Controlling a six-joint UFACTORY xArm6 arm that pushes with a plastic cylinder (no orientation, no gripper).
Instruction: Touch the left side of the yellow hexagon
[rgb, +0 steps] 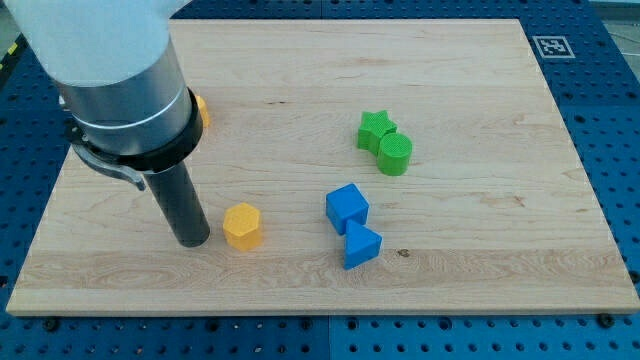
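**Tip sits just left of the yellow hex, short push to the right needed**

Status: my tip (192, 240) is on the board, lower-left area of the view. Yellow hexagon (242, 225) is just to the tip's right, approx same row, maybe a hair toward the view's top. Narrow strip of bare wood between rod and block, so near but apart; contact not yet made as far as I can tell.

Key relation: target lies to the view's right of the tip, and the tip is already on the hex's left side. Judgement: next move is a short straight slide to the right, slight bias up, stop on touch. Overshoot would shove the hex toward the blue pair.

No gripper on this rig, just the rod: nothing to open or close, nothing held.

Other blocks, all well clear of the path:
- blue cube (347, 207) w/ a second blue block (361, 245) touching it, right of the hex
- green star (375, 128) + green cylinder (395, 154), touching, further up-right
- an orange block (201, 110), mostly hidden behind the arm, shape unclear

Wooden board (480, 270) otherwise bare around the target.
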